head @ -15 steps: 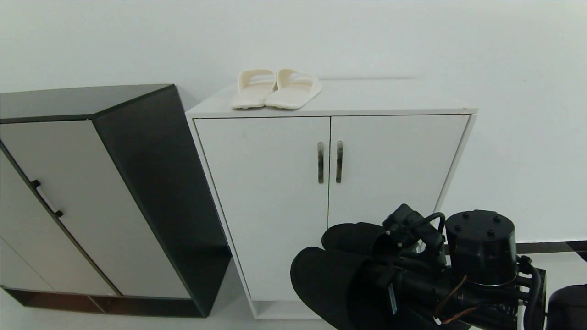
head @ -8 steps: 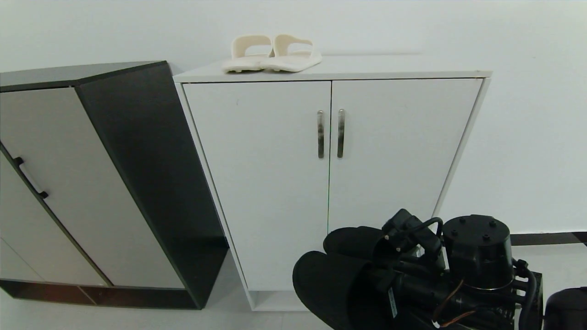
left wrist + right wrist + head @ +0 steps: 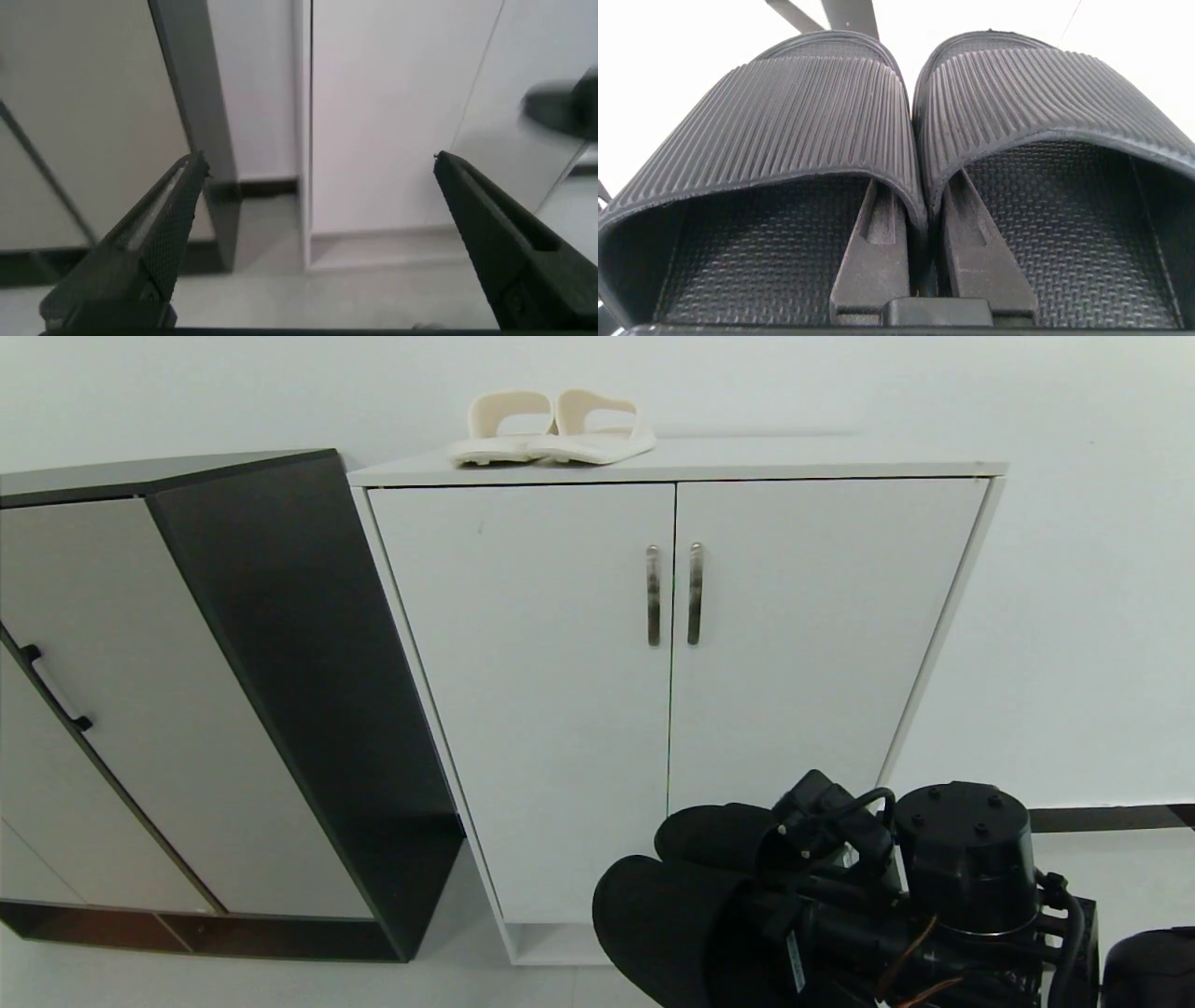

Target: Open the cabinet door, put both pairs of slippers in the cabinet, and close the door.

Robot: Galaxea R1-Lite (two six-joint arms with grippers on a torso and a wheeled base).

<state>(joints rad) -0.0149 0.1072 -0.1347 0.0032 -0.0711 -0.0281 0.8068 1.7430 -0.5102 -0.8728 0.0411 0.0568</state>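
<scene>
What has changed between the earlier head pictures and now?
The head camera and the left gripper moved: the whole scene slid up in the picture, so nothing itself shifted. The right gripper still holds the black slippers between its jaws. The cream slippers stay on the white cabinet, whose doors remain shut.

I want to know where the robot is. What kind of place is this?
Probably a home-style entryway or shoe-storage corner: a closed white cabinet stands against a plain wall, cream slippers sit on top of it, and a dark cabinet stands beside it.
</scene>
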